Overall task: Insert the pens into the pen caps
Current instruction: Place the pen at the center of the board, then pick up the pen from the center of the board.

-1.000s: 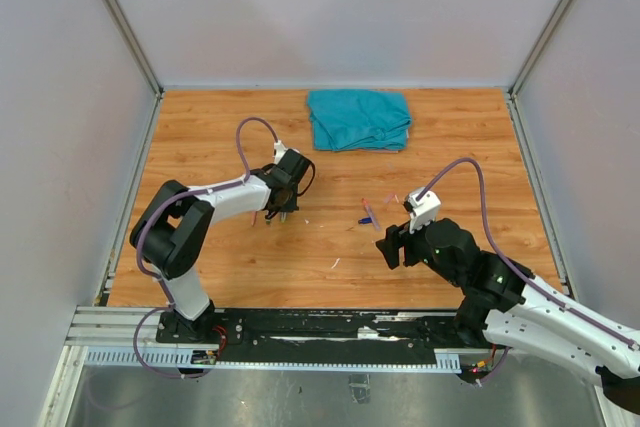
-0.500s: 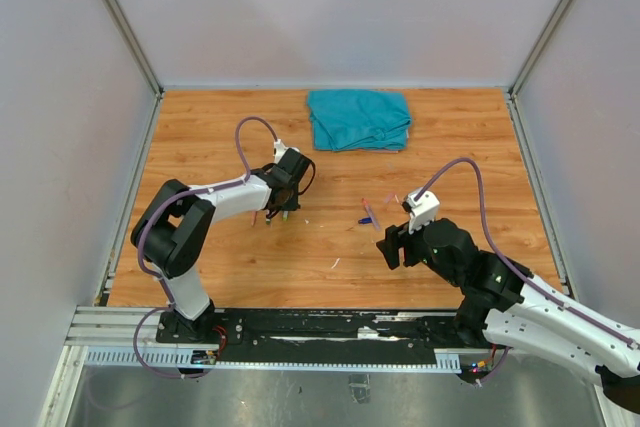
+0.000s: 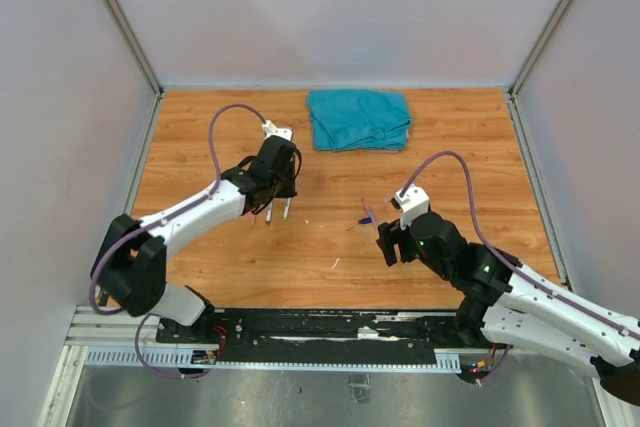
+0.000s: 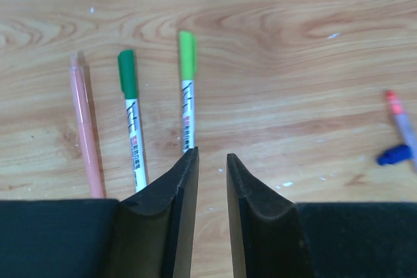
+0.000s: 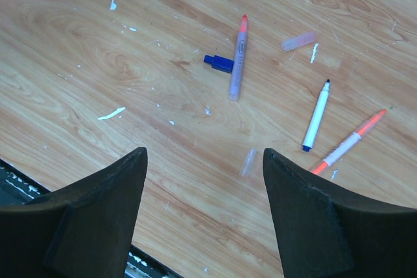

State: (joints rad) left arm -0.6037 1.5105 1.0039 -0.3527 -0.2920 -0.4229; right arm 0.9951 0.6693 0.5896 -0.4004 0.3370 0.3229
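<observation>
The left hand (image 4: 212, 155) hovers low over the desk (image 3: 200, 247) with its fingers (image 4: 181, 193) drawn narrow, only a slit between them and nothing in it. Just ahead of it three pens lie side by side, near parallel, long axes running straight away from the hand: a pink pen (image 4: 85, 131) on the outside, a dark green pen (image 4: 132, 125) in the middle and a light green pen (image 4: 187, 99) nearest the slit. Both green ones wear their caps at the far end, and the light green barrel reaches back almost to the fingertip.

The right hand (image 5: 203, 154) is spread wide and empty above the second scatter. A red-tipped pen (image 5: 237, 58) with a pale barrel lies there, tip pointing away from the hand, and a blue cap (image 5: 218, 63) lies crosswise just beside its barrel, so close I cannot tell whether they touch. Farther right a pink cap (image 5: 298, 41) sits alone. A white pen (image 5: 317, 115) with a dark tip lies slightly slanted, and an orange pen (image 5: 348, 141) slants more steeply just beside it; the two are apart.

From above, the two groups sit mid-desk, with bare wood between them and toward both side edges. A folded teal cloth (image 3: 360, 118) lies against the far edge, well apart from every pen
</observation>
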